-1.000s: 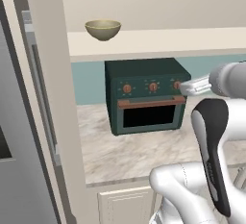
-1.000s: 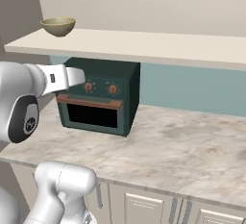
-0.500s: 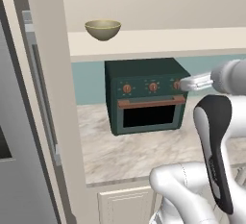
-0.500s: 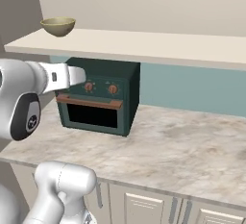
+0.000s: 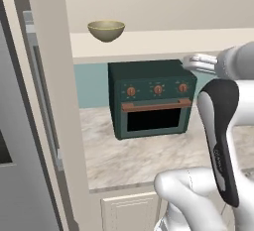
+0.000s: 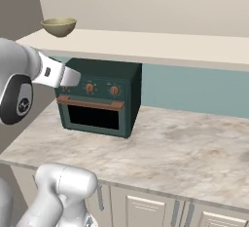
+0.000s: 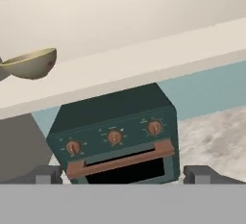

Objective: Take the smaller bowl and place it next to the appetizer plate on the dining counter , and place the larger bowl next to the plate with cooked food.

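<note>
One olive-tan bowl, the smaller bowl (image 5: 106,30), is sitting upright in the left base view on a pale cream shelf (image 5: 163,41), toward the shelf's left end and close to a tall beige cabinet side (image 5: 64,101). Below the shelf, a dark green toaster oven (image 5: 151,97) is standing on a marbled stone countertop (image 5: 144,155) against a teal wall. The arm is rising at the right, and its hand is reaching in from the right edge at about the level of the oven's top; the gripper (image 5: 191,62) is sitting well to the right of the bowl and lower than it, apart from it. Whether its jaws are spread or closed cannot be told here.

In the right base view, the smaller bowl (image 6: 59,26) is resting at the far left end of the shelf (image 6: 160,45). The white hand is crossing in front of the toaster oven's (image 6: 99,97) upper left corner, below the bowl, with the fingers hidden.

In the hand view, the smaller bowl (image 7: 31,64) is appearing at the upper left on the shelf (image 7: 144,55), above and left of the toaster oven (image 7: 115,139). The gripper (image 7: 123,175) is standing wide open, its two dark fingertips (image 7: 47,174) far apart at the bottom corners with nothing between them, well below the bowl.
</note>
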Tool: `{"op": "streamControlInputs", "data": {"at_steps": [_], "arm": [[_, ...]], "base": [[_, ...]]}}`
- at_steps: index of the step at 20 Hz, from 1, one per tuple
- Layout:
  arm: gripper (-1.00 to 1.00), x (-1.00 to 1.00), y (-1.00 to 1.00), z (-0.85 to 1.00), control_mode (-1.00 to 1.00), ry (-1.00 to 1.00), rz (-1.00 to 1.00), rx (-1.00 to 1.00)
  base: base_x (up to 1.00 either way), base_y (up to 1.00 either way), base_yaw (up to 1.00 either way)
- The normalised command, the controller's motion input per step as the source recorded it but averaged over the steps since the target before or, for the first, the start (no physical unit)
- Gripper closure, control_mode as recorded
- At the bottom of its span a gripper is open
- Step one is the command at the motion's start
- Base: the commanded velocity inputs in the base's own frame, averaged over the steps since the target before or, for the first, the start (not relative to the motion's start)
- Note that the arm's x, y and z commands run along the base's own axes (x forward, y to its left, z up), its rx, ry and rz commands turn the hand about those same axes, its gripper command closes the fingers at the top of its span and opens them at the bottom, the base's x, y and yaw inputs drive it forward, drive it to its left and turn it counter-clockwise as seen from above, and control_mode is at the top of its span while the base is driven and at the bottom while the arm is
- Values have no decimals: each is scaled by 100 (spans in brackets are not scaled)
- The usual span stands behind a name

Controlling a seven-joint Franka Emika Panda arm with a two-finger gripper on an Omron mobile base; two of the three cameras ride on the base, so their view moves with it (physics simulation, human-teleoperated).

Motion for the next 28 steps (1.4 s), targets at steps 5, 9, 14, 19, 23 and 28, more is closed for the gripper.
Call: {"op": "streamControlInputs", "data": {"at_steps": [5, 9, 14, 19, 23, 28], "arm": [[-100, 0, 31, 12, -100, 1, -13, 35], [-100, 0, 0, 4, -100, 11, 2, 45], [-100, 0, 5, 0, -100, 6, 12, 26], [-100, 0, 36, 8, -100, -3, 11, -1], [-100, 2, 38, 19, -100, -9, 8, -8], [-100, 20, 15, 23, -100, -11, 1, -7]], "base": [[0, 0, 0], [0, 0, 0], [0, 0, 0], [0, 0, 0], [0, 0, 0], [0, 0, 0]]}}
